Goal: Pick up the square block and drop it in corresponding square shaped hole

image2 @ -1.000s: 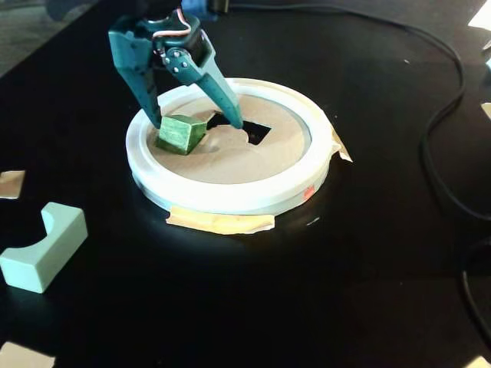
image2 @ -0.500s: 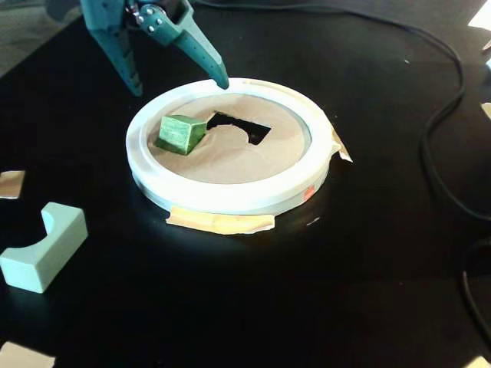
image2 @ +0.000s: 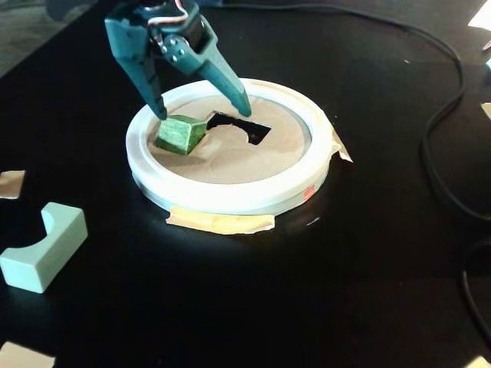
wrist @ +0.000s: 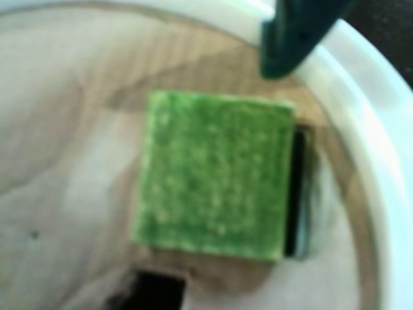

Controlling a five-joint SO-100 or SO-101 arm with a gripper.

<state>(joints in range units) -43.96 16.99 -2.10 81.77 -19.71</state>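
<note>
The square block (image2: 181, 133), a small green cube, lies tilted on the tan round panel (image2: 230, 157) inside the white ring (image2: 230, 195), near its left side. My teal gripper (image2: 201, 110) hangs open just above it, one fingertip at the block's back left and the other over the panel to its right, neither touching it. In the wrist view the block (wrist: 216, 174) fills the middle, with one finger (wrist: 290, 39) at the top right. A thin dark strip (wrist: 298, 194) along the block's right side looks like the square shaped hole, mostly covered by the block.
A larger dark cutout with a curved notch (image2: 239, 126) opens right of the block. A pale mint notched block (image2: 42, 247) lies on the black table at the left. Tape strips (image2: 221, 222) hold the ring down. Cables (image2: 441, 115) run along the right.
Half a second ago the gripper had lifted away above the ring's back edge; it has now come back down, open, over the block. The block has not moved.
</note>
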